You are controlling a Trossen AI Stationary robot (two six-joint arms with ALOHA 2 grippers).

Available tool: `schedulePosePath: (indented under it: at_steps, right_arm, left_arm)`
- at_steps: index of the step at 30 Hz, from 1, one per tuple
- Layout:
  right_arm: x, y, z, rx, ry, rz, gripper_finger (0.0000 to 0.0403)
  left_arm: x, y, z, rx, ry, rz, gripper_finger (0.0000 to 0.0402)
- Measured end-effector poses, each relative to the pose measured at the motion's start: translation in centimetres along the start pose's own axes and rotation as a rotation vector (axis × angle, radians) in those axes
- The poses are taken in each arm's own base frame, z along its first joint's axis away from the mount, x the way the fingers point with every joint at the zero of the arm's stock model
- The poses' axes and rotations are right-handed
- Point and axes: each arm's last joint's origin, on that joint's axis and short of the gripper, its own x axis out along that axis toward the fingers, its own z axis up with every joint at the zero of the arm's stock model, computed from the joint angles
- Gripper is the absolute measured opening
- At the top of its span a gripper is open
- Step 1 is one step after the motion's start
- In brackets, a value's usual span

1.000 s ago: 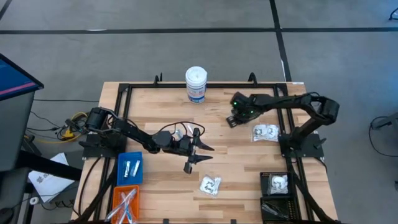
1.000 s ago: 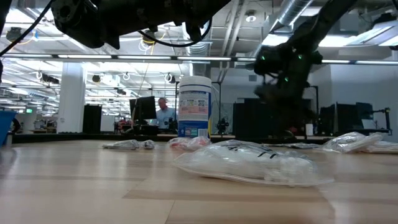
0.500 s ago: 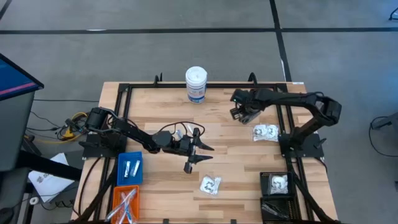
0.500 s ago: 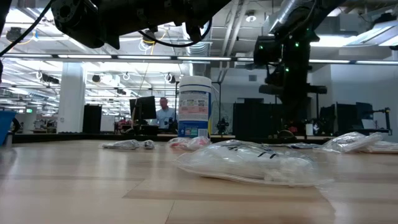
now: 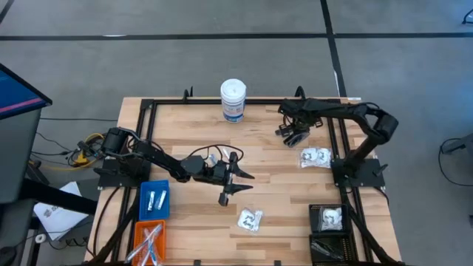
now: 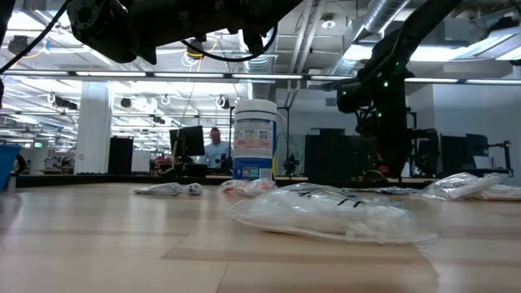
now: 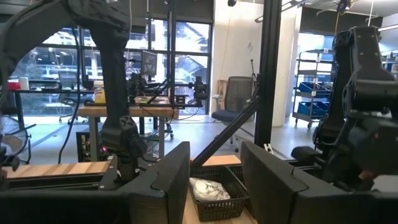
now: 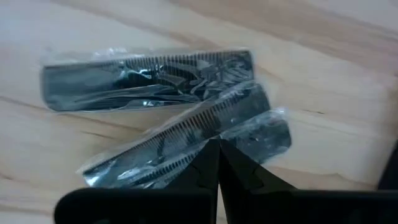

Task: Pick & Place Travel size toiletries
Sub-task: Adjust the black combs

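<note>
- On the table's left edge in the high view, a blue bin (image 5: 154, 199) holds small silver-blue tubes (image 5: 154, 199); just in front of it an orange bin (image 5: 147, 241) holds thin pale sticks (image 5: 150, 240).
- The left arm reaches from the left side toward the table's middle; the left gripper (image 5: 238, 182) hangs above the wood with its fingers apart and nothing between them; its wrist view shows the two dark fingers (image 7: 171, 180) parted, with a black basket (image 7: 214, 190) and a white packet in it beyond the gap.
- Beside that arm's wrist, a small pale item (image 5: 212, 157) lies on the wood; what it is cannot be told.
- A tall white canister (image 5: 233, 99) with a blue label stands upright at the table's far edge, left of centre.
- Nearer the front, a clear crinkly packet (image 5: 250, 219) with white contents lies alone on the table (image 5: 281, 192); in the low view it fills the foreground (image 6: 326, 213).
- The right gripper (image 5: 294, 134) is over the far right part of the table, pointed down; its fingers are closed together, holding nothing; the wrist view shows their tips (image 8: 217, 149) just above three black combs (image 8: 180, 106) in clear wrap, one lying apart and two crossed on the wood.
- Just right of it, another clear packet (image 5: 315, 157) rests on the table.
- At the front right, a black bin (image 5: 329, 219) contains one more white packet.
</note>
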Motion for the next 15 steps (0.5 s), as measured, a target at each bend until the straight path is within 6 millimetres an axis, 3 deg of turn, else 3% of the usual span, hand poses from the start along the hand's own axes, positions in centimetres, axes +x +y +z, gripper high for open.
schedulePosePath:
  at_steps: [9,15]
  right_arm:
    - [2.9,1.8,0.1,-0.068,0.092,0.043,0.0]
    - [2.5,3.6,-0.9,-0.127,0.072,0.103,0.0]
  left_arm:
    - [0.0,0.0,0.0,0.0,0.0,0.0,0.0136]
    - [0.0,0.0,0.0,0.0,0.001,0.0,0.0136]
